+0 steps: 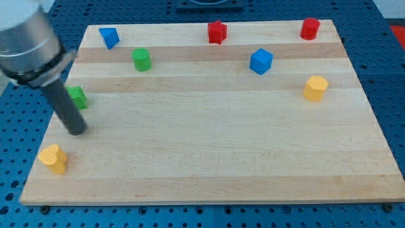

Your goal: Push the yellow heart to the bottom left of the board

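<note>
The yellow heart [53, 158] lies near the board's bottom left corner. My tip [76, 131] rests on the board just above and to the right of it, a small gap apart. A green block [77, 97] sits right behind the rod at the left edge, partly hidden by it. The rod slants up to the view's top left.
A wooden board [215, 152] holds a blue block [109, 37] at top left, a green cylinder [141, 59], a red star [217, 31], a blue cube [260, 61], a red cylinder [310, 28] at top right and a yellow hexagonal block [315, 88].
</note>
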`<state>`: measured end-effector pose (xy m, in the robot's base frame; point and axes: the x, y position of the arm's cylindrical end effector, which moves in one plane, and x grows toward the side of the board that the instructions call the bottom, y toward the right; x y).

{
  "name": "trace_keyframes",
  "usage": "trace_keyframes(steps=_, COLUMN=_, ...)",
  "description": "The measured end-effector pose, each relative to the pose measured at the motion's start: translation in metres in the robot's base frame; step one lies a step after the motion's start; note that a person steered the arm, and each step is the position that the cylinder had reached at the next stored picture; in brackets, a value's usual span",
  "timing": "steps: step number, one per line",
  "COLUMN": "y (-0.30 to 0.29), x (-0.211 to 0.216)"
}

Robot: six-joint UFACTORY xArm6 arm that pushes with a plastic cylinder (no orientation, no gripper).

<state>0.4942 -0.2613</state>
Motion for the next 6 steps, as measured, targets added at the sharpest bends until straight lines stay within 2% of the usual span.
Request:
trace_keyframes(steps=1, y=-0.043, x=0.008)
trace_keyframes(steps=4, y=-0.004, x=0.049)
trace_keyframes(steps=5, y=0.003, x=0.046)
trace_keyframes(steps=6, y=0.023, x=0.013)
